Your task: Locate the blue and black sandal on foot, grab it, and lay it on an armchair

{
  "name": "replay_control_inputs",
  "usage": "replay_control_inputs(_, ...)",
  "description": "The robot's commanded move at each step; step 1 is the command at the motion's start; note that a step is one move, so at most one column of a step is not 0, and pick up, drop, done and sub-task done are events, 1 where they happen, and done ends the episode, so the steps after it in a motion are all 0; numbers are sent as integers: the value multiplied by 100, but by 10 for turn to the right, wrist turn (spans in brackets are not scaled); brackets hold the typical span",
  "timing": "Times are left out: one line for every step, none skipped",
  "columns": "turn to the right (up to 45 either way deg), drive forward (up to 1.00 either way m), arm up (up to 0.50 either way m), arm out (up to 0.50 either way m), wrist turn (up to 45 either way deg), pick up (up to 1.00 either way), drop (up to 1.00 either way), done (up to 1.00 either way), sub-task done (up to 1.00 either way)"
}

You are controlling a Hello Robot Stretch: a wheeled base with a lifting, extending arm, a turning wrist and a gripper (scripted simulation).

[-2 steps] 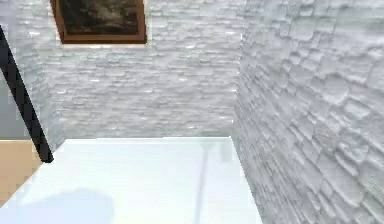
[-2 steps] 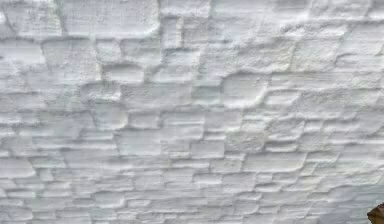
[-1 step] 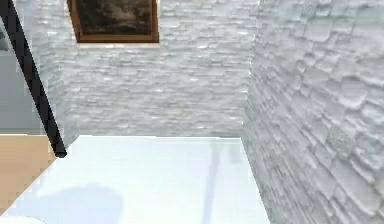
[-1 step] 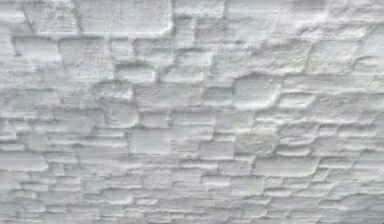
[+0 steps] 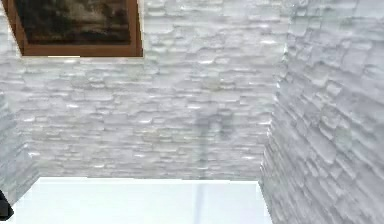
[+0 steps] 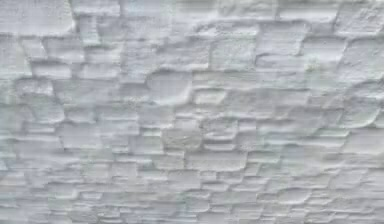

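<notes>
A white stone wall (image 5: 150,110) stands close ahead in the forward view, meeting a second stone wall (image 5: 330,120) at a corner on the right. The arm side view looks straight onto rough white stone wall (image 6: 190,110).
A framed dark picture (image 5: 78,28) with a brown wooden frame hangs at the forward view's upper left. A flat white surface (image 5: 150,200) spreads along the bottom of that view, up against the walls. A small dark object (image 5: 5,205) sits at the bottom left edge.
</notes>
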Motion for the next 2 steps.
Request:
replay_control_inputs(-450, 0, 0, 0, 0, 0, 0, 0, 0)
replay_control_inputs(0, 60, 0, 0, 0, 0, 0, 0, 0)
